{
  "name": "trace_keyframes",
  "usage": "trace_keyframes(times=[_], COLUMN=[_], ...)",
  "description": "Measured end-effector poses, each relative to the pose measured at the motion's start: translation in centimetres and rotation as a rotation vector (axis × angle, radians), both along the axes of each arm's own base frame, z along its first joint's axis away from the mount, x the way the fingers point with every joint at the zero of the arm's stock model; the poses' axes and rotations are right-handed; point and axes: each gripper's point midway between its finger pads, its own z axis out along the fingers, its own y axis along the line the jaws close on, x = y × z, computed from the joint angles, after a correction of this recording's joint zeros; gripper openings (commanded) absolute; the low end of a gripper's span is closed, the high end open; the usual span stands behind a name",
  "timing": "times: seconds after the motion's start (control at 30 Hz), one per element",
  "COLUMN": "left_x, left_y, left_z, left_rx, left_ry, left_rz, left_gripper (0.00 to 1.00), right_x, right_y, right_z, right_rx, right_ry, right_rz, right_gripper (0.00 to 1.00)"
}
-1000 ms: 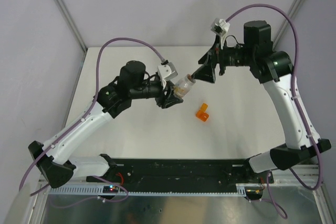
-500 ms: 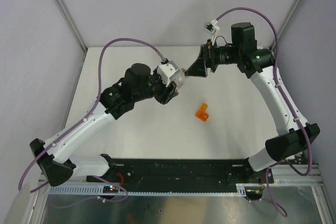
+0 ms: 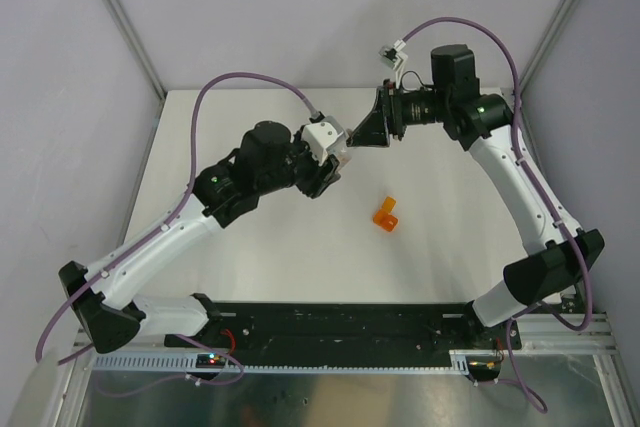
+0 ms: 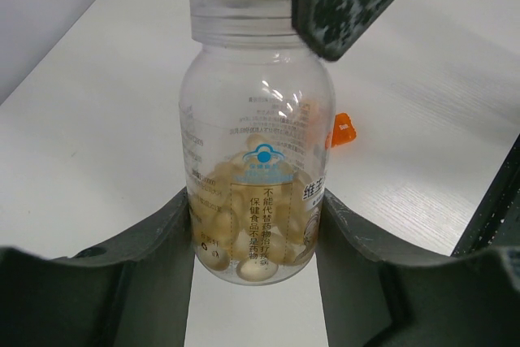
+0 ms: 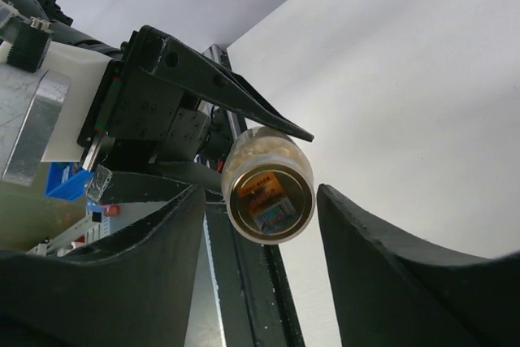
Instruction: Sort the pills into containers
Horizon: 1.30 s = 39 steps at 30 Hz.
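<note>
A clear bottle (image 4: 256, 144) is held off the table by its lower body, with my left gripper (image 4: 254, 199) shut on it. Pale tan pills (image 4: 252, 237) fill its bottom part. The wide cap (image 4: 240, 14) is on. My right gripper (image 5: 260, 193) faces the cap end (image 5: 269, 194), one finger on each side of it, and a thin gap still shows on the right side. In the top view both grippers meet over the back middle of the table, left gripper (image 3: 335, 162) and right gripper (image 3: 352, 137). The orange two-cell container (image 3: 386, 215) lies on the table, nearer than the grippers.
The orange container (image 4: 342, 129) shows behind the bottle in the left wrist view. White table (image 3: 450, 247) has grey walls at the back and both sides. The arms' black base rail (image 3: 340, 322) runs along the near edge.
My right arm has swung left to the bottle's cap and its jaws have narrowed around it. The left arm has drawn the bottle slightly left and back.
</note>
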Motion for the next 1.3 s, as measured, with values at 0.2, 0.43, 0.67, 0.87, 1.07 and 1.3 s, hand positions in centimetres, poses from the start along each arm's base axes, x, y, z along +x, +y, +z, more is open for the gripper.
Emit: trace_keyframes(times=[0.2,0.43,0.67,0.87,1.07,1.3], left_x=[0.0,-0.2,-1.7,-6.1,-9.9,-10.1], left_y=[-0.2,-0.3,-0.9,-2.3,-2.5,-2.5], left_z=[0.3,0.2,0.4,2.0,3.2,3.3], left_rx=[-0.004,-0.005,-0.085,-0.216,-0.276,-0.282], left_ry=[-0.004,0.002,0.098,0.223,0.302,0.314], left_rz=[-0.005,-0.015,-0.153,-0.43,-0.632,-0.629], left_gripper=[0.0,0.0,0.0,0.0,0.0,0.0], right_x=[0.1,0.1,-1.5,-5.9,-9.9,-10.5], right_y=[0.4,0.4,-0.3,-1.0,-1.2,-1.5], right_z=[-0.4,-0.7,-0.2,1.7,3.0,2.5], right_rx=[-0.004,-0.009,-0.023,-0.033,-0.08,-0.146], right_ry=[0.006,-0.015,-0.156,-0.366,-0.545,-0.6], right_rz=[0.01,0.024,0.092,0.206,0.29,0.29], right_gripper=[0.44,0.16,0.1,0.2,0.58,0.84])
